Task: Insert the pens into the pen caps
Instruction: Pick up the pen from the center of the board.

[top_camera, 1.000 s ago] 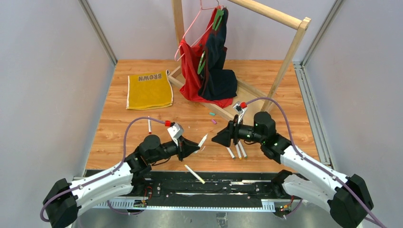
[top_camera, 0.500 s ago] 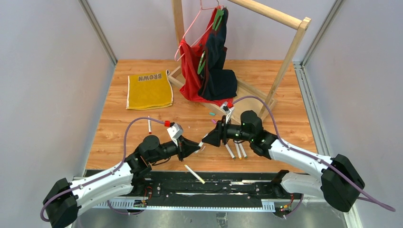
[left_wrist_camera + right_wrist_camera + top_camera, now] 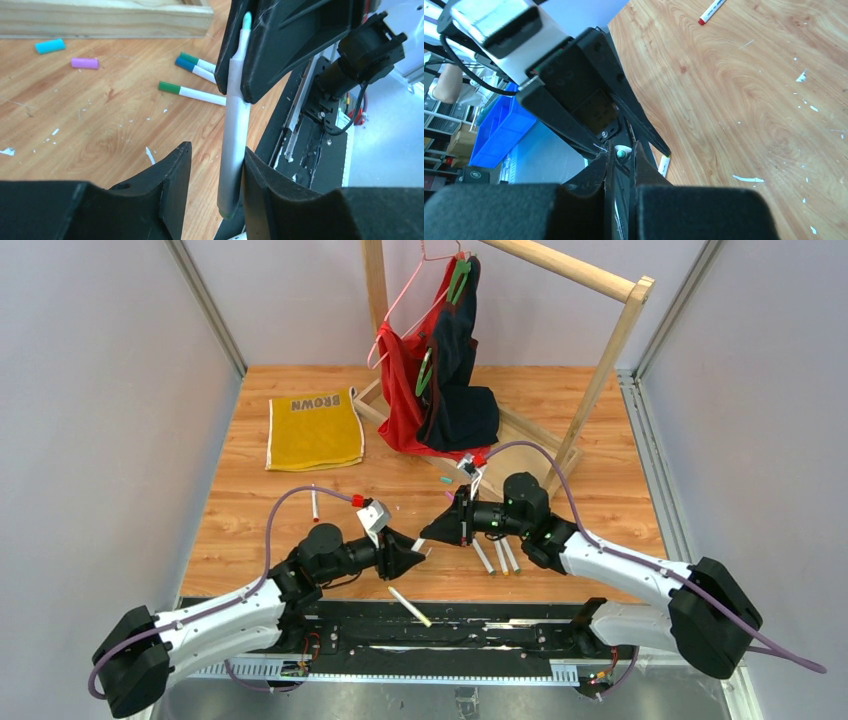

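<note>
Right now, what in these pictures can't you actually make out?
Held pen: in the top view it is nearly all hidden between the left gripper and right gripper. In the right wrist view that gripper's fingers cover all but its end.
Red-tipped pen: cut off by the right wrist view's top edge.
Teal cap: a speck in the top view, its open end unreadable.

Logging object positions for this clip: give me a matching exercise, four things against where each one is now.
1 teal-tipped pen
2 purple cap
3 red-tipped pen
4 yellow towel

a flat at the table's far left
b lying alone on bare wood, left of centre
c beside the blue cap near the wooden frame
d upper end in the right gripper

Pairs: 1-d, 2-c, 3-b, 4-a
</note>
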Robot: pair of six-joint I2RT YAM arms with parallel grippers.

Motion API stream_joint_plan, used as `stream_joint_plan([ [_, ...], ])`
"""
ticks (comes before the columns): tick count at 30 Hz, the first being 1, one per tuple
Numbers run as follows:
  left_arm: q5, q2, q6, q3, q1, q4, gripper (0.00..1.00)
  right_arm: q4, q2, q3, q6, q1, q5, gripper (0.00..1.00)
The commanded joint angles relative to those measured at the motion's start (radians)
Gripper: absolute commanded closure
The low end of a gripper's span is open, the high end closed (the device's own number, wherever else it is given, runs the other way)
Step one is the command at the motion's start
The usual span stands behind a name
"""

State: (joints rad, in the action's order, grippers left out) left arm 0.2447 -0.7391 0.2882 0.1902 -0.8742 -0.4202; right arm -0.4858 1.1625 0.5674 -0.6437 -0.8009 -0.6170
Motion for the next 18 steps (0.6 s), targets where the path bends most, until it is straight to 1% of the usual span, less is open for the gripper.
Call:
stream_joint_plan([
  [1, 0.014, -0.057, -0.014, 0.023, -0.011, -0.034, 0.58, -0.113, 0.023, 0.020, -0.032, -0.021, -0.061, 0.99],
  [2, 0.017, -0.068, -0.013, 0.026, -0.012, -0.034, 0.62, -0.114, 0.028, 0.023, -0.032, -0.023, -0.066, 0.99],
  [4, 0.016, -0.074, -0.013, 0.028, -0.014, -0.034, 0.78, -0.095, 0.034, 0.028, -0.019, -0.024, -0.065, 1.00],
  [6, 0.006, -0.066, -0.011, 0.024, -0.014, -0.034, 0.94, -0.035, 0.033, 0.039, 0.013, -0.025, -0.044, 0.98],
  [7, -0.001, -0.059, -0.009, 0.020, -0.014, -0.034, 0.99, 0.012, 0.027, 0.045, 0.040, -0.026, -0.027, 0.96],
  [9, -0.027, -0.042, -0.004, 0.011, -0.014, -0.035, 1.00, 0.118, 0.012, 0.061, 0.095, -0.026, 0.017, 0.90],
  [10, -0.042, -0.034, 0.001, 0.005, -0.014, -0.034, 1.00, 0.171, 0.003, 0.069, 0.137, -0.025, 0.033, 0.84],
  [11, -0.062, -0.025, 0.006, 0.000, -0.014, -0.034, 1.00, 0.223, -0.005, 0.078, 0.158, -0.026, 0.054, 0.80],
  [13, -0.117, -0.008, 0.023, -0.008, -0.014, -0.030, 1.00, 0.338, -0.021, 0.098, 0.242, -0.026, 0.101, 0.68],
  [14, -0.158, 0.005, 0.027, -0.010, -0.014, -0.019, 1.00, 0.425, -0.024, 0.111, 0.274, -0.025, 0.133, 0.64],
  [16, -0.220, 0.025, 0.033, -0.008, -0.014, 0.019, 1.00, 0.541, -0.024, 0.138, 0.336, -0.025, 0.217, 0.58],
  [18, -0.272, 0.046, 0.035, -0.008, -0.013, 0.049, 1.00, 0.633, -0.005, 0.163, 0.378, -0.025, 0.312, 0.56],
])
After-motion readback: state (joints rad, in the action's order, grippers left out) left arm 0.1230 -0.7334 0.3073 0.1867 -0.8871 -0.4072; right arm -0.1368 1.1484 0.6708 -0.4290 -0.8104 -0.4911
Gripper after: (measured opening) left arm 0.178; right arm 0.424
